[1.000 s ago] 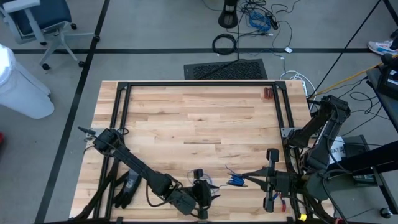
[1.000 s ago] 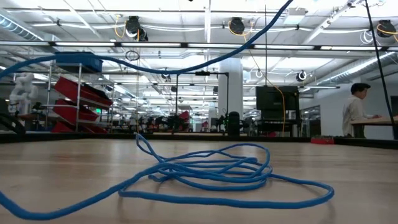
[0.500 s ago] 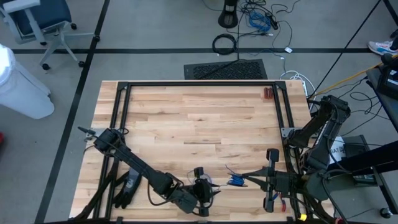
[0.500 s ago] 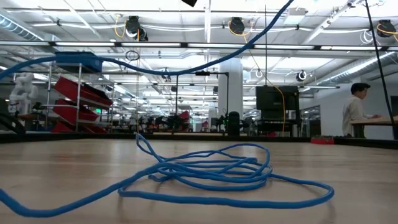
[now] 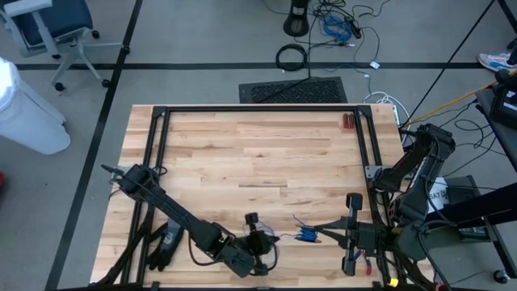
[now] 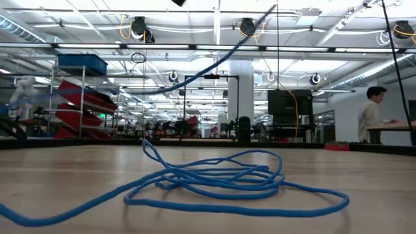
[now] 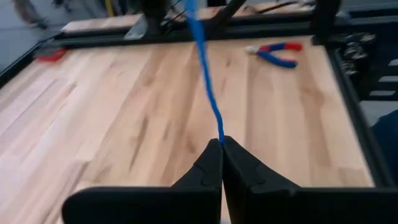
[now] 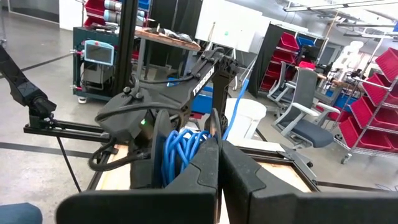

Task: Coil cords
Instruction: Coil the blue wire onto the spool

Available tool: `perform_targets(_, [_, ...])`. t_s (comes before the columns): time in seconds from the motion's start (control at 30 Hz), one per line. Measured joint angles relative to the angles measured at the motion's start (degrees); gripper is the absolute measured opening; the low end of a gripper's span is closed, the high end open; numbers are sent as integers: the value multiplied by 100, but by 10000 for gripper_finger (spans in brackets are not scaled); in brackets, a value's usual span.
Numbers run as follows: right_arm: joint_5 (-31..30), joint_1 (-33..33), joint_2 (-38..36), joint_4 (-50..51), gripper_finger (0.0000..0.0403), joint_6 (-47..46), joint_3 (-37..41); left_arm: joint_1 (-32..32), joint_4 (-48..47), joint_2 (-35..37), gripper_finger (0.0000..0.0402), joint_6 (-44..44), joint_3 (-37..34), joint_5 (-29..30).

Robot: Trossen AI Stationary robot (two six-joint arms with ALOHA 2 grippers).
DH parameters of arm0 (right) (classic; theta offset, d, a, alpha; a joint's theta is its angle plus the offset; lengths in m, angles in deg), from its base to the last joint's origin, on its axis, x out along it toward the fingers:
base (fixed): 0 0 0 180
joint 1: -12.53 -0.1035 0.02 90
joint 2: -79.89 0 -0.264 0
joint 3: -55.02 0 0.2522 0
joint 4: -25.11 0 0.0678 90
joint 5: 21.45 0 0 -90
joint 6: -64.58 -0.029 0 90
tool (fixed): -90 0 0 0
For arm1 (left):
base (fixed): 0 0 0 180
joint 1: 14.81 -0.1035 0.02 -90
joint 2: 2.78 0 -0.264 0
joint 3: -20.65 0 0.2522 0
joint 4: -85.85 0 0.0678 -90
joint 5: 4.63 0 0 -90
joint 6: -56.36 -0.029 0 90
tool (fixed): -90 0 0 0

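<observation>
The left gripper (image 7: pixel 221 144) has its fingers clamped on the blue cord (image 6: pixel 214 179), lifting a strand, probably to wind it; the right gripper (image 8: pixel 219 155), fingers together, holds a wound bundle of the cord up over the table.

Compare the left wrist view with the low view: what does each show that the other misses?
Only the left wrist view shows the left gripper, its fingers shut on the blue cord, plus red-handled pliers lying on the table.

Only the low view shows the cord's loose pile resting on the tabletop, and a person in the room beyond.

Both show a raised run of the same blue cord above the wooden table.
</observation>
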Motion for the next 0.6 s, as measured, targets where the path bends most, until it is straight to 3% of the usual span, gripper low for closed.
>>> perform_targets(0.3, [52,2,0,112,0,-68,0,352,-1291,679,3,739,-2,923])
perform_targets(0.6, [606,288,2,820,0,-575,0,950,-1519,1396,2,685,-2,2219])
